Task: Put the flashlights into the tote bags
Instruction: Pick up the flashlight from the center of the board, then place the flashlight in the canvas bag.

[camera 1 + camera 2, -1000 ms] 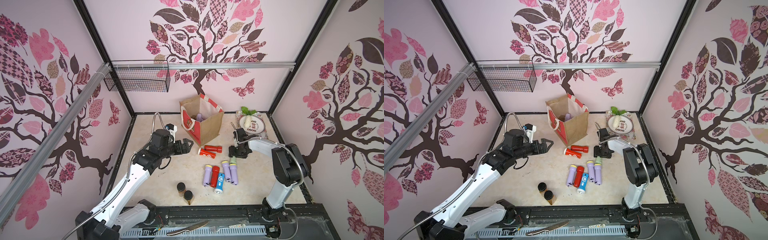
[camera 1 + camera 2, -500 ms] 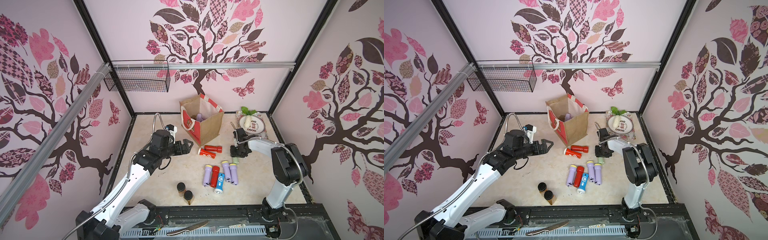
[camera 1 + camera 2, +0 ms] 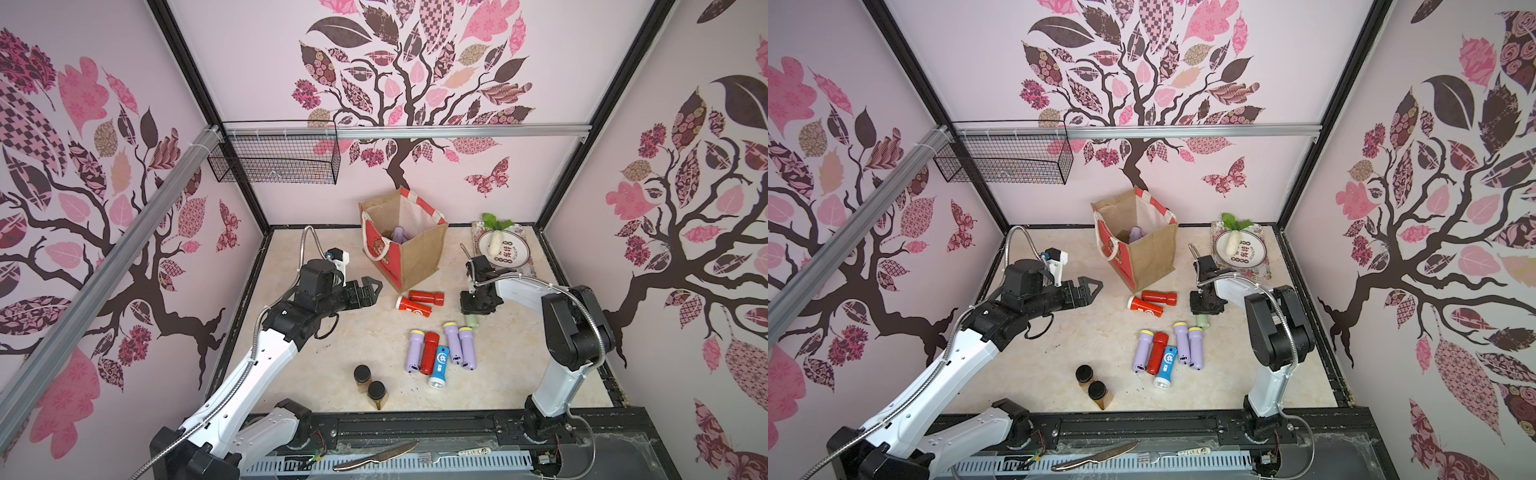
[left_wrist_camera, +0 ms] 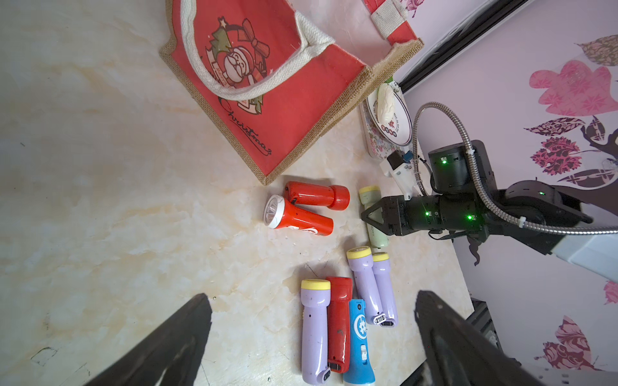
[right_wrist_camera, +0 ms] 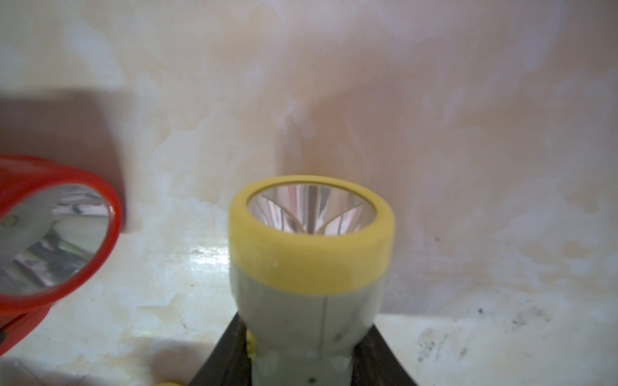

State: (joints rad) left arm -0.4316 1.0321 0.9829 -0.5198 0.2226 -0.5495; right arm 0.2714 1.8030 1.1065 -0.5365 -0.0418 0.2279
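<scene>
Flashlight (image 3: pixel 472 321), pale green, lies on the worktop (image 3: pixel 332 340) centre-right in a top view, clenched behind its head by the right pincer (image 3: pixel 475 312), left pincer (image 3: pixel 371 288) released; smooth body may slip or pivot when lifted toward the tote bag (image 3: pixel 419 257).

bright even light, soft shadows, blurry right wrist view

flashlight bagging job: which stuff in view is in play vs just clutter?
In play: tote bag, lilac flashlight inside it, pale green flashlight in the right claw, two red flashlights, row of five flashlights.
Clutter: two brown jars, plate with radish, wire basket, knife, fork.
</scene>
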